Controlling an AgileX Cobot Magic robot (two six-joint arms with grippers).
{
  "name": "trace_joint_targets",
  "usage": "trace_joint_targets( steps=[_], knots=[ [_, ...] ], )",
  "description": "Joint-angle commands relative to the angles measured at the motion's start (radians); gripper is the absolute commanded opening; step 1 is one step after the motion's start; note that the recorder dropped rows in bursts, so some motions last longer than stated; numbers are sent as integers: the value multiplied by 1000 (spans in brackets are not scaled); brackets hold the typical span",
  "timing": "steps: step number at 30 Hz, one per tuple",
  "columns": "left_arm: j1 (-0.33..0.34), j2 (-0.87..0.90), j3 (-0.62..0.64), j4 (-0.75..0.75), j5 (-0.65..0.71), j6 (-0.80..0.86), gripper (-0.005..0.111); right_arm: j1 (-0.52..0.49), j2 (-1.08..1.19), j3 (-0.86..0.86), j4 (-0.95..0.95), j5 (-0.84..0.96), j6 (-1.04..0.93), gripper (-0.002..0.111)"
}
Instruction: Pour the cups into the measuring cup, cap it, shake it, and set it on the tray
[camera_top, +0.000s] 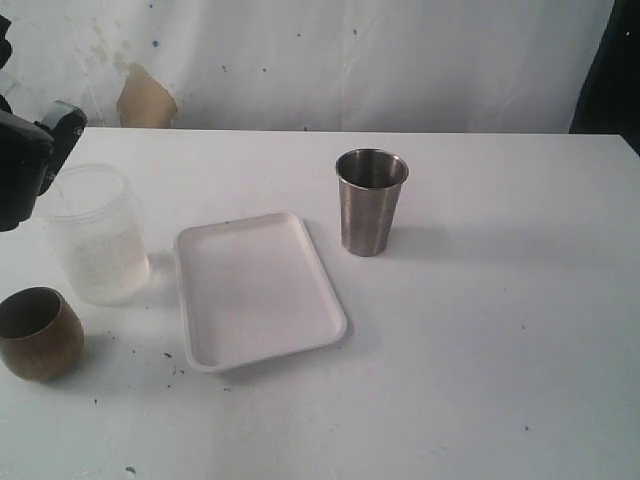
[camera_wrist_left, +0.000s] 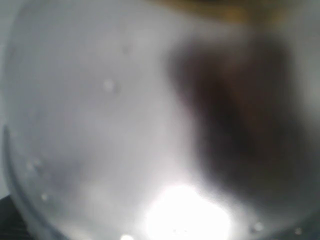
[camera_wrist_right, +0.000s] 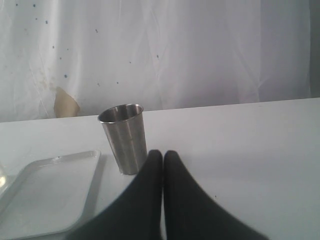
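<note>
The steel tumbler (camera_top: 372, 200) stands upright on the white table, right of the white tray (camera_top: 256, 290); the right wrist view also has the tumbler (camera_wrist_right: 125, 137) and the tray (camera_wrist_right: 50, 192). The brown cup (camera_top: 38, 332) sits at the front left. No tall clear measuring cup with a scale shows in any view. My right gripper (camera_wrist_right: 163, 153) is shut and empty, well back from the tumbler. The black end of my left arm (camera_top: 32, 160) hovers at the rim of the frosted jar (camera_top: 96, 235). Its fingers are hidden. The left wrist view is a frosted blur (camera_wrist_left: 100, 125).
The frosted jar stands between the brown cup and the tray's far left corner. A dark blur (camera_wrist_left: 240, 115) fills one side of the left wrist view. A white cloth backdrop (camera_top: 350, 60) hangs behind the table's far edge.
</note>
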Motion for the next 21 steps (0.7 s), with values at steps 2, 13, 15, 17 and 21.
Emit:
trace_joint_targets(
  steps=[2, 13, 15, 17, 21],
  knots=[
    [0, -9, -9, 40, 31, -3, 0, 2, 0, 5, -4, -11, -12, 0],
    [0, -9, -9, 40, 31, -3, 0, 2, 0, 5, -4, -11, -12, 0],
    [0, -9, -9, 40, 31, -7, 0, 2, 0, 5, -4, -11, -12, 0],
    [0, -9, -9, 40, 31, -18, 0, 2, 0, 5, -4, -11, -12, 0],
    [0, -9, -9, 40, 31, -135, 0, 2, 0, 5, -4, -11, -12, 0]
  ],
)
